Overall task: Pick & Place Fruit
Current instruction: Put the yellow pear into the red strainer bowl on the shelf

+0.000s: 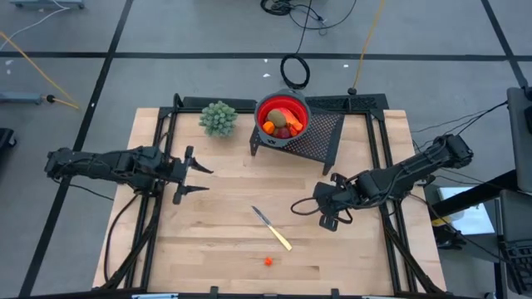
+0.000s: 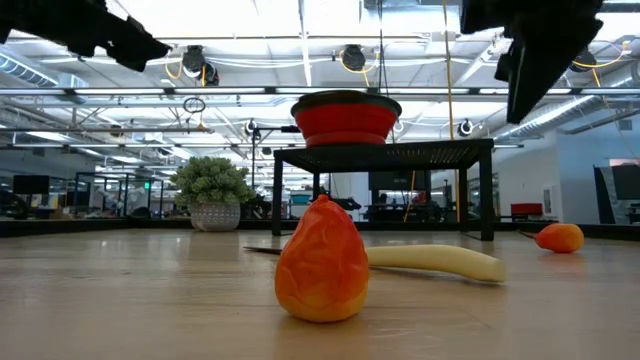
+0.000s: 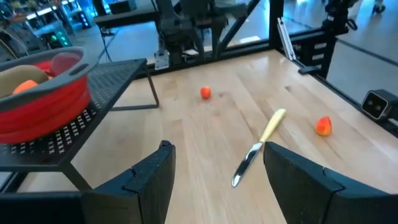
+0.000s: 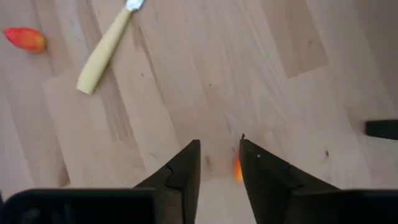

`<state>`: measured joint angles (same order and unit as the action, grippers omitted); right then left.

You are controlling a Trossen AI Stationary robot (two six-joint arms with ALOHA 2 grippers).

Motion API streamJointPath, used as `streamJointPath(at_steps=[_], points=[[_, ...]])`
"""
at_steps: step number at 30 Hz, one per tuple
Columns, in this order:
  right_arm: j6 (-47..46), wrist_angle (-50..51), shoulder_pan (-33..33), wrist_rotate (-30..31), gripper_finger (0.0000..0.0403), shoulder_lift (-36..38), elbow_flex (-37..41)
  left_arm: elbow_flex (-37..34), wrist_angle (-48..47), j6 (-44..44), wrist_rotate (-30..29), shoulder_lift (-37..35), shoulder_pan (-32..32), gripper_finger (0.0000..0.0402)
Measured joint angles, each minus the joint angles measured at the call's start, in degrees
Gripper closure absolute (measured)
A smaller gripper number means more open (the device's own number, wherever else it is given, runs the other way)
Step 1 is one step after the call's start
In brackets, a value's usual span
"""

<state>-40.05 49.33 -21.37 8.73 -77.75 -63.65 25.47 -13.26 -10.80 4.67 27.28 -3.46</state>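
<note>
Table [image 1: 208,249] of pale wood carried everything, and the black mesh rack [image 1: 320,137] stood at its 12 o'clock edge. On the rack sat the red bowl [image 1: 283,119], and several fruit pieces lay inside it: a brown kiwi-like piece [image 1: 277,115], a dark red piece [image 1: 283,132] and some orange ones. A small green plant [image 1: 218,118] stood at 9 o'clock from the bowl.

The left gripper [image 1: 199,179] was at 9 o'clock of the table centre, above the wood, with its fingers [image 3: 152,180] wide apart and nothing between them. The right gripper [image 1: 323,204] was at 3 o'clock of the centre, low above the board, fingers only a little apart; a small orange bit [image 4: 237,168] showed in the gap, but I could not tell if the fingers touched it.

The knife [image 1: 273,228] with pale handle lay near the centre. One small orange-red fruit piece [image 1: 268,261] lay at 6 o'clock from the knife, near it.
</note>
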Motion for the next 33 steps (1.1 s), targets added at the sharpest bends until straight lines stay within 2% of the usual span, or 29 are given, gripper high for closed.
streamJointPath(at_steps=[5, 16, 28, 33], points=[[0.16, -2.12, 0.02, -1.36, 0.0283, 0.02, 2.16, -4.66, 1.74, 2.93, -0.15, -4.79, 0.0, 0.0158], [-2.75, -4.96, 0.02, -3.06, 0.0277, 0.02, 6.13, -14.38, 6.62, 5.84, -0.57, -14.59, 0.0, 0.0158], [-5.64, -7.91, 0.02, -3.06, 0.0275, 0.02, 9.69, -21.38, 7.35, 7.25, -2.25, -20.38, 0.02, 0.0158], [-5.29, -7.53, 0.04, -2.95, 0.0275, 0.02, 9.81, -23.04, 11.25, 7.77, -3.3, -21.35, 0.02, 0.0158]])
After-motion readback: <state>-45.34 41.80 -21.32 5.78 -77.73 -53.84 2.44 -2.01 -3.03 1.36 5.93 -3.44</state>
